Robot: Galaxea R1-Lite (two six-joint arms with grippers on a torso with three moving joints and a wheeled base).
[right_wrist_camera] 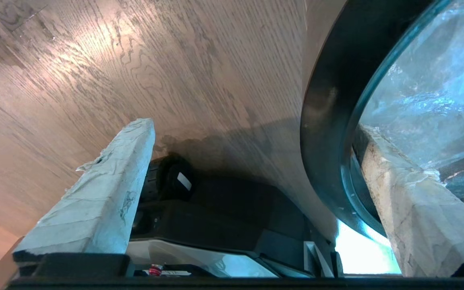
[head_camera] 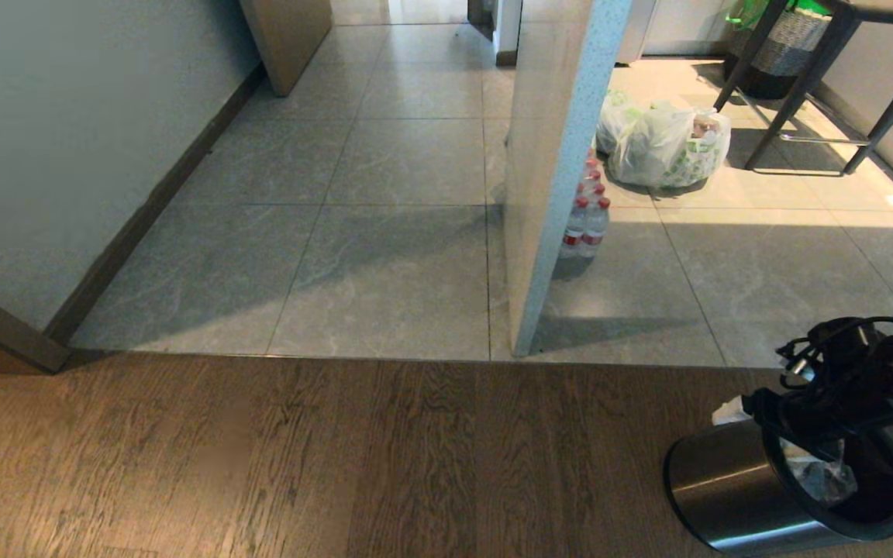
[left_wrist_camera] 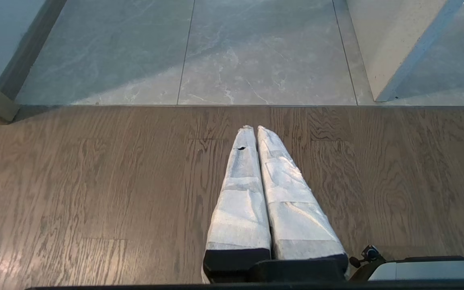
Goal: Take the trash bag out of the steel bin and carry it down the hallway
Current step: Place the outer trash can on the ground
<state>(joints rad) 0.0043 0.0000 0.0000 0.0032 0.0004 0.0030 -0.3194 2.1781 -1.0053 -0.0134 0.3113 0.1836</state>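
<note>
Standing: one steel bin (head_camera: 733, 488), one trash bag (head_camera: 826, 477), one white bag (head_camera: 663, 143).

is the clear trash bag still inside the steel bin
Inside. The trash bag shows as crumpled clear film below the steel bin's black rim.

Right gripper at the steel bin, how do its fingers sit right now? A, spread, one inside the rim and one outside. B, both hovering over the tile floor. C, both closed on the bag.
A: in the right wrist view the right gripper is spread, one finger inside the steel bin against the trash bag, the other outside over wood floor.
</note>
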